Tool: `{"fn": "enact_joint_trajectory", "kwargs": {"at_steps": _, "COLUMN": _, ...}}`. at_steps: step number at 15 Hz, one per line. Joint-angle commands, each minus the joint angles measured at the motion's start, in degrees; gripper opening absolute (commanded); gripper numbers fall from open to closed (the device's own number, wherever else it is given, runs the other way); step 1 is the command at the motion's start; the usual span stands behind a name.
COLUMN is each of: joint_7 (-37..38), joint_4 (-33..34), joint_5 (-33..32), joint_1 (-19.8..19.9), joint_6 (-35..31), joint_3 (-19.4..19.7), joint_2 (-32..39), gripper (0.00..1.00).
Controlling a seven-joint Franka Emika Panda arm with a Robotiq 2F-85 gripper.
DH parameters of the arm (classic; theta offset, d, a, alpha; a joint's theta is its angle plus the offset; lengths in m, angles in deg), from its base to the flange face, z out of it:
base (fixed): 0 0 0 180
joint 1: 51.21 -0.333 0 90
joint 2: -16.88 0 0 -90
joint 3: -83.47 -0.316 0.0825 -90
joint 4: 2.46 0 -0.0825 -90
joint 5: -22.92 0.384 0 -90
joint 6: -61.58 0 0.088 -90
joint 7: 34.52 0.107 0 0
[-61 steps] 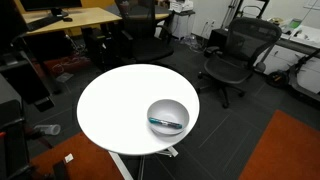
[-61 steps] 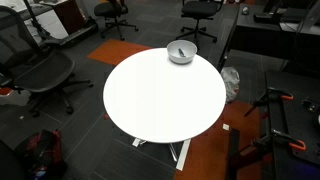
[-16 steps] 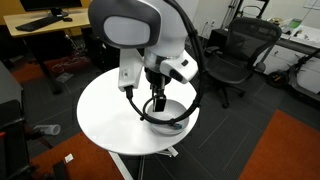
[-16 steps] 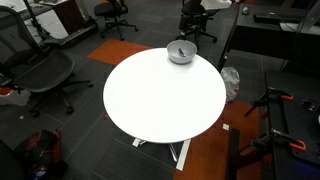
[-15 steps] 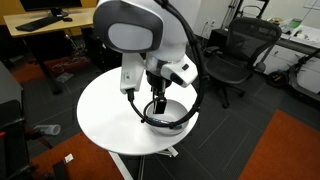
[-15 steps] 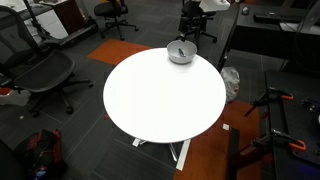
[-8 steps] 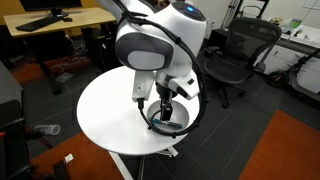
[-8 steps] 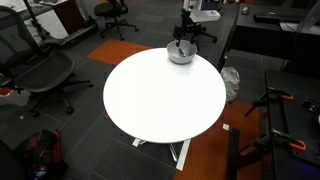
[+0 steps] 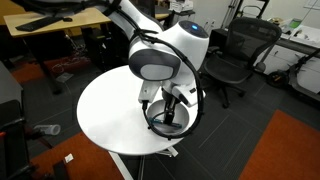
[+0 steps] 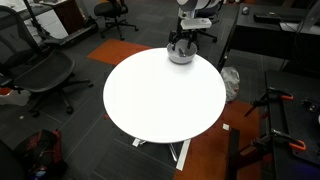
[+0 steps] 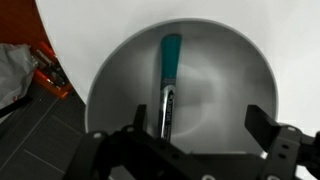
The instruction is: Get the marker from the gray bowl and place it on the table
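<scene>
Marker, a short teal-blue pen-like stick with a darker barrel, lay flat on the bottom of the round, smooth, light-gray bowl. Its length ran away from the wrist camera. It probably sat there because the curved wall lets a thin stick settle toward the lowest part, and it touched nothing but the bowl. The bowl stood close to the rim of the large round white desk, on the side where the white robot arm reached in, so the arm could cover it with little stretch.

The black Robotiq gripper hung directly over the bowl and pointed downward, as both exterior views also showed. Its fingers were spread wide and pinched nothing. One stood to each side of the marker, set across the barrel rather than along it. That alignment looked chosen so that closing would catch the stick across its thin width. The marker lay nearer one finger than the other, so I judged the grasp not yet centred. How high the tips stood above the marker could not be told.

By my reading, the step in hand was the descent for the pick-up. The marker was not lifted, and setting it on the desk was not yet begun.
</scene>
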Motion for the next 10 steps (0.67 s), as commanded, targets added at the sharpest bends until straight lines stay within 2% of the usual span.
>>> {"fn": "enact_joint_trajectory", "kwargs": {"at_steps": 1, "joint_7": 5.84, "joint_4": 3.55, "joint_5": -1.10, "joint_1": -0.82, "joint_6": 0.09, "joint_3": 1.05, "joint_2": 2.88, "gripper": 1.00}}
{"fn": "enact_joint_trajectory", "kwargs": {"at_steps": 10, "joint_7": 12.09, "joint_4": 6.85, "joint_5": -3.34, "joint_1": -1.76, "joint_6": 0.34, "joint_3": 3.01, "joint_2": 6.28, "gripper": 1.00}}
